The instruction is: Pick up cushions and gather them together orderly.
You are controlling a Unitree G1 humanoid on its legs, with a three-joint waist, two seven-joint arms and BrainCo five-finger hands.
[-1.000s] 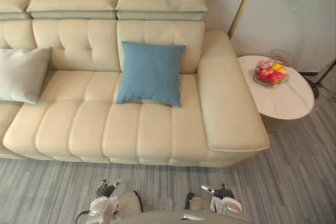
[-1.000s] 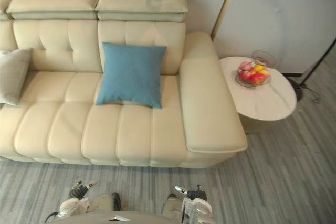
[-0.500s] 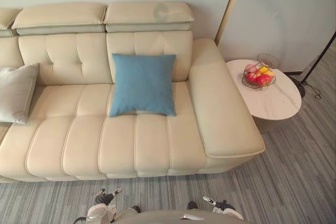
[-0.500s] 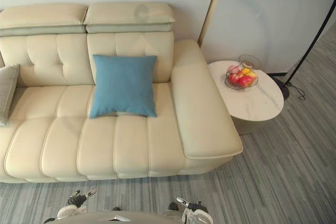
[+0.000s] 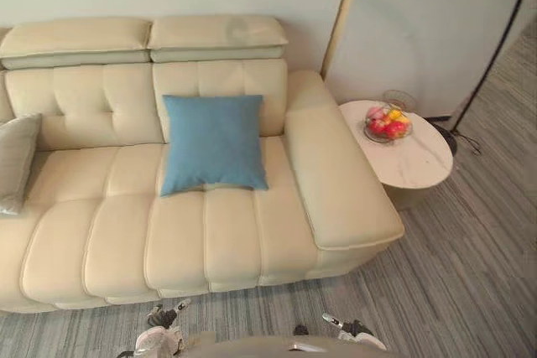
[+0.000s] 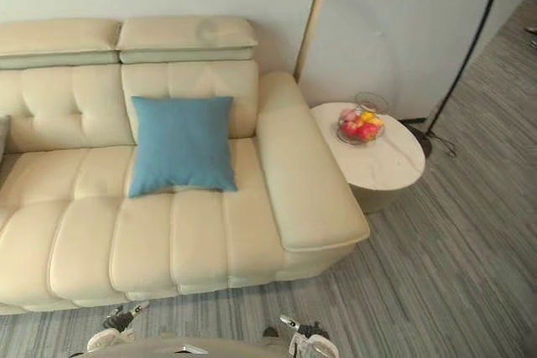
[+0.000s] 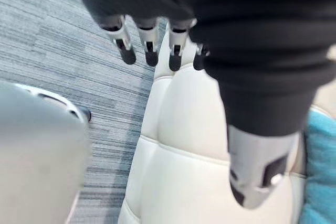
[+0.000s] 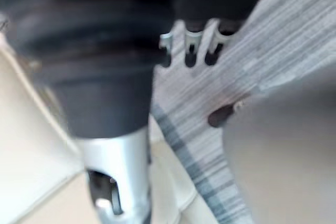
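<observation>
1. Sofa [image 5: 226,232], left end: you will find the grey cushion [image 5: 15,161] leaning against the backrest.
2. Left hand [image 5: 164,318]: it hangs low over the floor [image 5: 453,274] in front of the seat. Its fingers [image 7: 126,51] are loosely extended and hold nothing.
3. Blue cushion [image 5: 213,142]: it stands propped against the backrest, well apart from the grey cushion.
4. Right hand [image 5: 346,325]: it is low over the floor, with fingers relaxed and empty.
5. Side table [image 5: 419,169]: you see it just beside the right armrest, carrying a fruit bowl [image 5: 387,126].

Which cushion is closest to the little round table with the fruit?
The blue cushion, leaning against the sofa back; the grey cushion sits far off at the left end.
</observation>
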